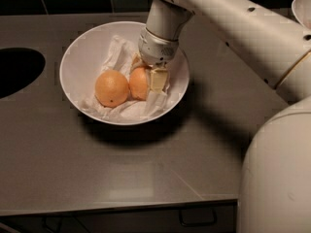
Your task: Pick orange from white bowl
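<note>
The white bowl [73, 57] sits on the grey counter, lined with crumpled white paper [116, 50]. Two fruits lie in it side by side. The deeper reddish orange [138, 84] is the right one, partly covered by my gripper. The paler fruit [111, 88] with a small dark dot lies to its left, touching it. My gripper [146, 75] reaches down into the bowl from the upper right and is shut on the orange. One pale finger [158, 79] presses its right side; the other finger is mostly hidden behind the orange.
A dark oval opening [17, 72] is in the counter at the left. Part of another white dish [302, 8] shows at the top right. My arm [233, 23] crosses the upper right, and my white base [277, 178] fills the lower right. The counter's front edge [121, 208] runs below.
</note>
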Controlling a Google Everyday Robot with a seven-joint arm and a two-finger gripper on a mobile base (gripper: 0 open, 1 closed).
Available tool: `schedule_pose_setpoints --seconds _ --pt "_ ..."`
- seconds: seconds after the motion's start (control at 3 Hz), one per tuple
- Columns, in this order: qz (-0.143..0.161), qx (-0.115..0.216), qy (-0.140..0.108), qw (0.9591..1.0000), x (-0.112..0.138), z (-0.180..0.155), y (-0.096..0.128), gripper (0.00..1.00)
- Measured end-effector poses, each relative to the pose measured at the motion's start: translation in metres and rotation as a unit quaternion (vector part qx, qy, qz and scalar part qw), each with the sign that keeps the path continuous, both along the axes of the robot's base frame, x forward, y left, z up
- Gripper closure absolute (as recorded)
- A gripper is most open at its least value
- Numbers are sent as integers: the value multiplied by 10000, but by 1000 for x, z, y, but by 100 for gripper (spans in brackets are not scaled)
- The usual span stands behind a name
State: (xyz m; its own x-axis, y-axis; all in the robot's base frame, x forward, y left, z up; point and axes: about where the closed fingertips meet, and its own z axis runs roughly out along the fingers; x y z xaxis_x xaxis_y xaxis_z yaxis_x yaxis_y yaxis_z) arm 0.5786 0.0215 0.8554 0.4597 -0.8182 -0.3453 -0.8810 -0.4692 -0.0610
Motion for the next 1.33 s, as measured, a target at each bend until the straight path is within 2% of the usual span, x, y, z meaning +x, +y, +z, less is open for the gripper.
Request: schedule_pose_setpoints --seconds 0.33,1.0,1.33 --pt "-63 52 -82 9999 2 9 3 100" --pt "-53 206 -551 9983 -8 50 10 100" --pt "12 468 -802 9957 -17 73 10 100"
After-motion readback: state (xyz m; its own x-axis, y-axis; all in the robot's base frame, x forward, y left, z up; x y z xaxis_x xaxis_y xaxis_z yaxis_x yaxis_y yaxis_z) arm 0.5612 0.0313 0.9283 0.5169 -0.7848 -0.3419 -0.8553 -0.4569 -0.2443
